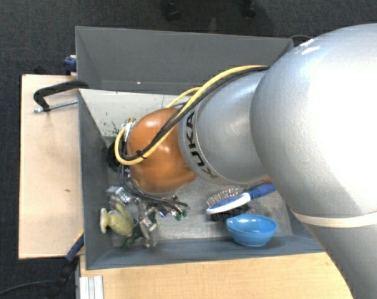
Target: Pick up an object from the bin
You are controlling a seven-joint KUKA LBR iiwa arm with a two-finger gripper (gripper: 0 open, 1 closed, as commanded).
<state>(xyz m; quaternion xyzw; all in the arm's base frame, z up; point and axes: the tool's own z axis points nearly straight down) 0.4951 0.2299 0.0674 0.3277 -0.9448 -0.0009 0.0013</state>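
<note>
Evidently nothing is lifted yet: the gripper (pixel 146 220) is set low in the lower-left corner of the bin (pixel 91 167), just beside a pale olive lump (pixel 116 222). Its opening cannot be told, and no grasp is seen.

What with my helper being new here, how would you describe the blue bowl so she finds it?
Look in the grey metal bin, at its lower right corner. The bowl lies there, just below a blue-handled hairbrush; it alone is round, hollow and wholly blue.

A blue bowl (pixel 252 230) lies just beside a blue-handled white brush (pixel 227 203).
</note>
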